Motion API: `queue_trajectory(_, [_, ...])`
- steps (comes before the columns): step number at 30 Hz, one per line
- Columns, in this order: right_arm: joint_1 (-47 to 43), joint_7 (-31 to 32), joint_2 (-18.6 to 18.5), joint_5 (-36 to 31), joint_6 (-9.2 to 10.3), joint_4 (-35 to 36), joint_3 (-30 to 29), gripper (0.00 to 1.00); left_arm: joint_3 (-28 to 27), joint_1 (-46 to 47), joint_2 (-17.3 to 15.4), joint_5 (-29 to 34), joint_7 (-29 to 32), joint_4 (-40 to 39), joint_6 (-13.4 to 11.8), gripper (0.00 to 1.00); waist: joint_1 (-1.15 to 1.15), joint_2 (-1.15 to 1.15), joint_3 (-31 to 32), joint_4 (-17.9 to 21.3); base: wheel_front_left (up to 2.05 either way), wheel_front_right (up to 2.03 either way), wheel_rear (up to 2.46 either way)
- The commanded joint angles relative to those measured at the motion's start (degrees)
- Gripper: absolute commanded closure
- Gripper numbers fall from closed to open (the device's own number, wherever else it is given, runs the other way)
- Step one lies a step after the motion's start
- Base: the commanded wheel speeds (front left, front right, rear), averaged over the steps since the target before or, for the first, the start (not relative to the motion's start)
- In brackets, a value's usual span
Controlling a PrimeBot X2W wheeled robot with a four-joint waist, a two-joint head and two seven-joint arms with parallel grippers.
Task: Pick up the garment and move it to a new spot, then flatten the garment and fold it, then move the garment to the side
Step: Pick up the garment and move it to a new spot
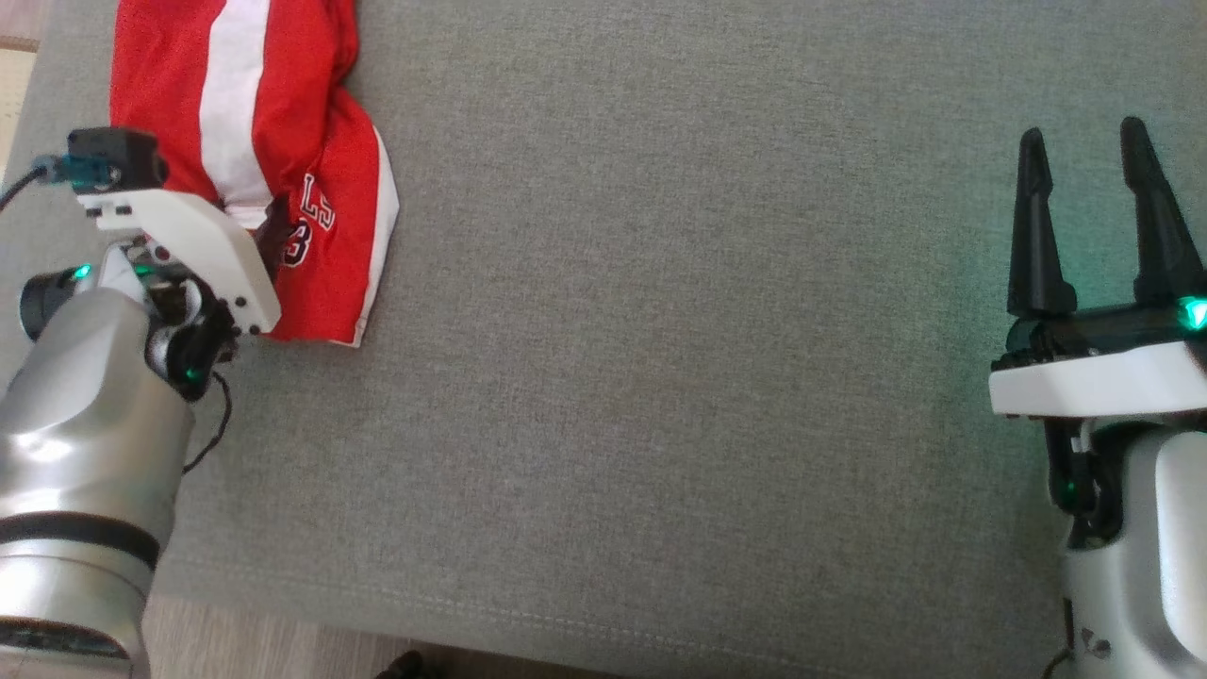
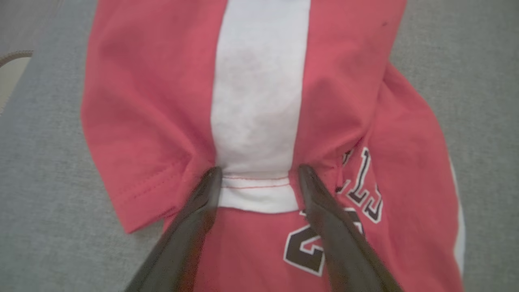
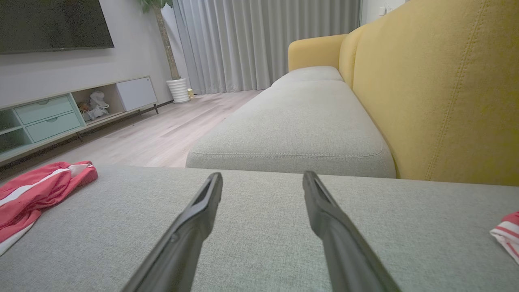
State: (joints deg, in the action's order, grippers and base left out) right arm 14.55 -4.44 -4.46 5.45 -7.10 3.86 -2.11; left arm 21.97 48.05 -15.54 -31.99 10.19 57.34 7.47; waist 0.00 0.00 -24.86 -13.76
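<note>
left gripper [image 2: 258, 172]: spread, seemingly pitched down | right gripper [image 1: 1082, 134]: spread

Lighting is even and soft; shadows are faint. Green lamp glow tints the grey cushion [image 1: 924, 311] around the right gripper [image 1: 1082, 128]. Left wrist view is soft throughout, its fingers [image 2: 186, 235] smeared. Right wrist view bows straight lines toward the edges.

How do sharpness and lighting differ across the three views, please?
Head view: green lamp glow from the right gripper tints the grey cushion. Left wrist view: soft, the garment washed out, the left gripper blurred. Right wrist view: sharp, evenly lit.
</note>
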Motion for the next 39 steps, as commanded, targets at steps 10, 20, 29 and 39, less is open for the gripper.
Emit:
queue_trajectory(10, [1.30, -1.37, 0.55, 0.18, -0.39, 0.24, 0.92, 0.00, 5.81, -2.34, -3.60, -7.83, -0.35, -5.24, 0.02, 1.00, 0.00, 0.00, 2.70, 0.23, 0.00, 0.00, 0.00])
queue_trajectory(20, [0.38, -3.43, 1.20, 1.32, -0.39, -4.14, 0.80, 0.00, 8.99, -3.99, -1.58, -11.34, -7.16, -12.72, 0.02, 1.00, 0.00, 0.00, 8.09, 0.65, 0.00, 0.00, 0.00])
queue_trajectory(29, [-0.22, -5.56, 1.50, 2.61, -0.39, -7.43, 2.07, 0.00, 7.94, -5.40, 6.50, -13.85, -12.90, -18.08, -2.51, 1.00, 0.00, 0.00, 11.99, 2.74, 0.00, 0.00, 0.00])
queue_trajectory(39, [-0.13, -6.82, 1.56, 4.04, -0.39, -9.38, 3.21, 0.00, 11.57, -6.96, 12.60, -20.29, -18.48, -22.82, -8.49, 1.00, 0.00, 0.00, 14.73, 7.21, 0.00, 0.00, 0.00])
